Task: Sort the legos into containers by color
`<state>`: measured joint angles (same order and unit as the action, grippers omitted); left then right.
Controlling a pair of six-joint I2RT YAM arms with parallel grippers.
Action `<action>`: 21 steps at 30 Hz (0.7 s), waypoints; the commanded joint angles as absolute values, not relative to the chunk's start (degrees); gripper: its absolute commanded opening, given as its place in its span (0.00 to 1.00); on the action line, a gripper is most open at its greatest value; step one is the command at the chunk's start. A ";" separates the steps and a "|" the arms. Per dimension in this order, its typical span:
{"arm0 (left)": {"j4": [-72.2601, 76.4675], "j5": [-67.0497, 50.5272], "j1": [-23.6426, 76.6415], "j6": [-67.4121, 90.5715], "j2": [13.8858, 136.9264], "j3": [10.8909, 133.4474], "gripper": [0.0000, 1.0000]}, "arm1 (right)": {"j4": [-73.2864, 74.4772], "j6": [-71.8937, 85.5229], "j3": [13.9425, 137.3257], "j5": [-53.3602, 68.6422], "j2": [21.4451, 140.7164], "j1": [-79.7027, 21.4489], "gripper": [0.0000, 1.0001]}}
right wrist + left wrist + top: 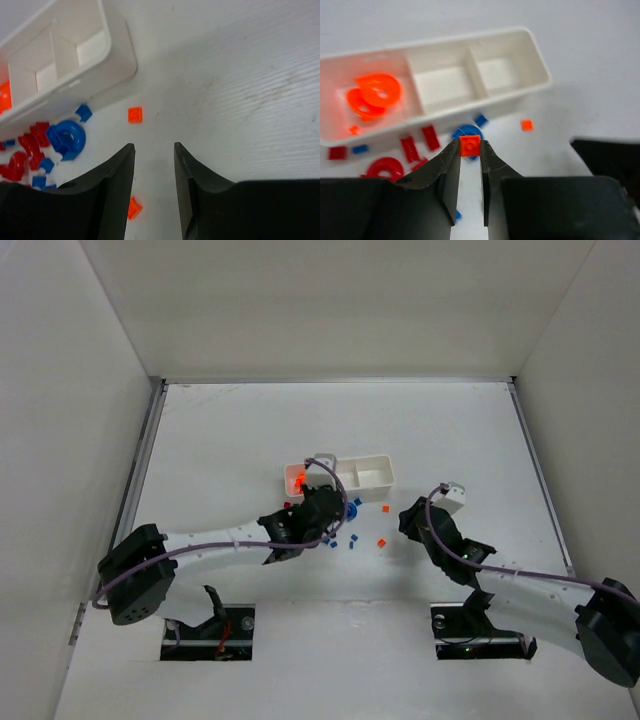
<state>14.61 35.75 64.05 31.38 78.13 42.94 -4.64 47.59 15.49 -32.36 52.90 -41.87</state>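
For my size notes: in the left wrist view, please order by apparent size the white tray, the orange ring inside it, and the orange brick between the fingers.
1. white tray
2. orange ring
3. orange brick, though nearness to the camera enlarges it

- Tray (535,65): white throughout; its left end is tinted pinkish-orange in the left wrist view.
- Round pieces (379,90), upper left of that view: bright orange.
- Small orange brick (469,145), centre of that view: bright orange, plain.
- Left fingers (447,172), lower centre: black.
- Red bricks (430,137), a blue brick (480,120) and an orange brick (527,125) are recorded below the tray.
- Blue ring (67,140), left of the right wrist view: solid blue.
- Red pieces (30,145), beside it: deep red.
- Right fingers (116,185), bottom of that view: black.
- Table (240,75): white, marked with faint grey streaks.
- Arms (215,538): white, with black joints.
- Cables (545,576): purple.
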 commanded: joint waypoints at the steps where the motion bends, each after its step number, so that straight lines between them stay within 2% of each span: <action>1: 15.29 32.80 56.32 31.46 76.20 41.31 0.15 | -5.01 49.22 18.46 -33.83 55.10 -46.44 0.43; 7: 17.40 28.83 45.41 31.47 80.93 42.89 0.16 | 0.60 50.18 20.30 -34.72 56.69 -52.07 0.49; 12: 17.23 26.64 40.48 31.73 88.23 46.75 0.17 | 4.48 51.24 21.18 -34.45 57.56 -55.06 0.55; 18: 17.23 27.07 39.86 32.17 92.81 49.39 0.26 | 6.15 51.59 23.29 -34.28 61.25 -57.17 0.55; 21: 17.23 27.68 39.86 31.99 92.81 49.57 0.34 | 6.50 50.89 24.69 -34.19 63.80 -58.31 0.56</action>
<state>15.90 27.27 39.90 31.83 93.76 47.07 5.52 50.85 21.15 -33.28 61.87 -56.82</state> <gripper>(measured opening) 0.305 0.552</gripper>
